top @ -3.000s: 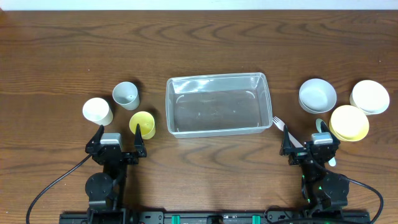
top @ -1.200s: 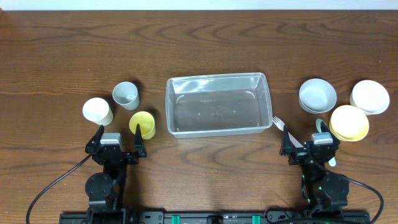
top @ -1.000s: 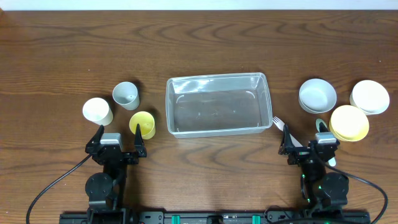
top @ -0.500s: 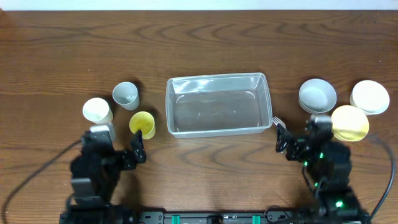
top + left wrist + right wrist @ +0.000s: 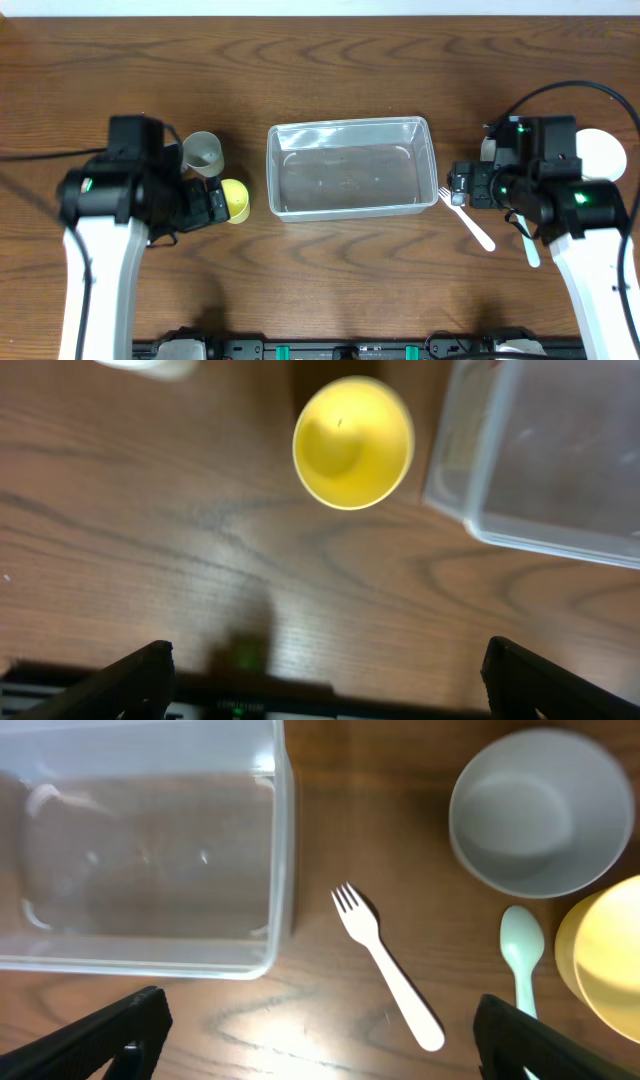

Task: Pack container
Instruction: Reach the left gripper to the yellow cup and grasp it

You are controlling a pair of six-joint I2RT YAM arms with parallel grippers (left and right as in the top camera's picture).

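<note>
The clear rectangular container (image 5: pixel 347 125) stands empty at the table's middle; it also shows in the left wrist view (image 5: pixel 452 470) and the right wrist view (image 5: pixel 283 840). My left gripper (image 5: pixel 205 205) is open and empty, hovering above the table just in front of a yellow cup (image 5: pixel 236 199) (image 5: pixel 353 442). My right gripper (image 5: pixel 465 187) is open and empty, hovering above a white fork (image 5: pixel 468 216) (image 5: pixel 388 968) right of the container. A grey-white cup (image 5: pixel 203 152) stands behind the yellow cup.
Right of the fork lie a pale green spoon (image 5: pixel 521 952) (image 5: pixel 527 246), a white bowl (image 5: pixel 537 810) and a yellow bowl (image 5: pixel 605 960). Another white bowl (image 5: pixel 603 155) shows past the right arm. My left arm hides the table left of the cups.
Both arms have lifted from their rest at the front edge and swung forward: the left over the cups, the right over the fork and bowls. No object has moved.
</note>
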